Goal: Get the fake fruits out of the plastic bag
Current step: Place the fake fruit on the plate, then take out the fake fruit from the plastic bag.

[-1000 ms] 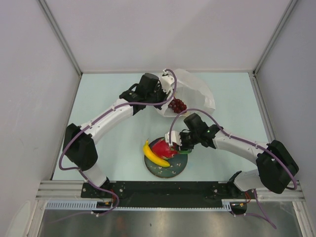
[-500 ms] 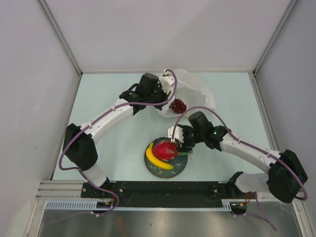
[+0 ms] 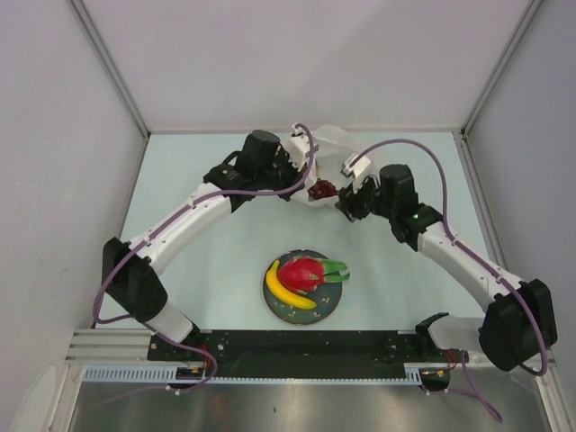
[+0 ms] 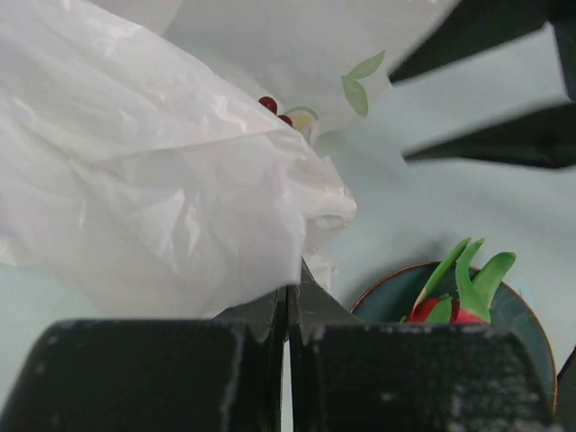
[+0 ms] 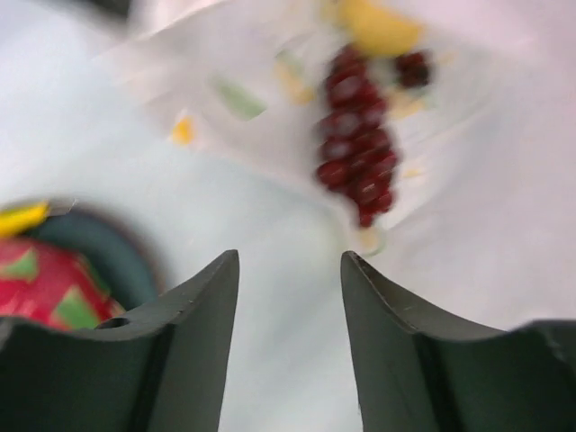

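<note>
The white plastic bag (image 3: pixel 335 148) lies at the back of the table and covers the upper left of the left wrist view (image 4: pixel 153 180). My left gripper (image 3: pixel 295 175) is shut on its edge (image 4: pixel 292 270). The dark red grape bunch (image 3: pixel 321 190) lies in the bag's mouth, with the yellow lemon (image 5: pixel 378 22) behind it (image 5: pixel 355 162). My right gripper (image 3: pixel 349 200) is open and empty just right of the grapes (image 5: pixel 290 261). The yellow banana (image 3: pixel 288 292) and the red-pink dragon fruit (image 3: pixel 306 272) lie on the round dark plate (image 3: pixel 319 310).
The plate sits near the front middle of the table between the two arm bases. Grey walls enclose the pale table on three sides. The plate's rim (image 4: pixel 396 288) and the dragon fruit's green tips (image 4: pixel 468 270) show in the left wrist view.
My right gripper has left the dragon fruit on the plate and moved back up to the bag's mouth, open. The left gripper has shifted slightly, still holding the bag.
</note>
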`<state>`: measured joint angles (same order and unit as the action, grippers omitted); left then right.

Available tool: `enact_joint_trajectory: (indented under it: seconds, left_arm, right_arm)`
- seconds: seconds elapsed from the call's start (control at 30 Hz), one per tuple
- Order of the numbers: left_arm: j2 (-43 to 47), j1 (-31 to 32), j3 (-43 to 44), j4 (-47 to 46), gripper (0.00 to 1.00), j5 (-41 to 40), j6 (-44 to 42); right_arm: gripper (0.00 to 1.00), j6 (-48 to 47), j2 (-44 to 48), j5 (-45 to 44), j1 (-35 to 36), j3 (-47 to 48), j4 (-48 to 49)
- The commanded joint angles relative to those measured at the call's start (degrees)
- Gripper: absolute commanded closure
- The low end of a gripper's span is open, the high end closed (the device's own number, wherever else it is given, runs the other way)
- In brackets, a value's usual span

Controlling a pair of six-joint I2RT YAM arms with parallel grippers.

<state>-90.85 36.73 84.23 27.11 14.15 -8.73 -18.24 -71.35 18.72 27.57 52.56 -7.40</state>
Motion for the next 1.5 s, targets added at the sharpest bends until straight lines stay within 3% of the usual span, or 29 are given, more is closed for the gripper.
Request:
enact_joint_trajectory:
  seconds: [0.0,0.23,0.43,0.5,0.6,0.87,0.93,1.23,1.43,1.47]
  left_arm:
    - [6.90,-0.34,1.12,3.82,1.00,2.29,-3.13]
    - [15.07,-1.13,-5.03,7.69,1.00,-2.46,-8.67]
    - [25.00,-2.45,-16.27,9.71,1.00,-7.46,-10.95]
    - [26.77,-2.89,-19.97,10.15,1.00,-8.52,-10.96]
    - [28.45,-3.86,-23.05,10.33,1.00,-9.58,-10.43]
    - [26.25,-5.18,-20.78,9.71,1.00,-10.20,-9.55]
    - [24.85,-5.27,-18.94,10.15,1.00,-9.24,-9.81]
    - [18.96,-5.44,-9.53,13.14,1.00,0.52,-9.99]
    - [17.11,-5.44,-6.97,13.58,1.00,1.14,-9.81]
    - [17.02,-5.44,-6.80,13.23,1.00,0.88,-9.81]
  right_arm:
    - [0.50,8.13,-5.44,-3.69,-2.00,5.62,11.17]
    - [0.61,8.58,-19.16,-6.50,1.77,11.25,19.42]
    - [0.62,9.01,-30.49,-9.84,5.91,16.34,22.77]
    - [0.58,10.50,-32.52,-12.20,7.23,19.24,23.39]
    - [0.33,13.92,-36.39,-16.15,8.11,22.59,24.97]
    - [0.17,17.27,-47.10,-20.73,8.73,32.77,24.81]
    - [0.01,17.62,-50.10,-21.53,8.64,38.20,22.96]
    - [0.00,15.52,-64.43,-26.02,7.67,53.52,16.99]
    - [0.00,12.53,-75.93,-28.83,6.44,70.74,4.68]
    - [0.07,12.00,-76.56,-28.13,5.83,72.32,4.94]
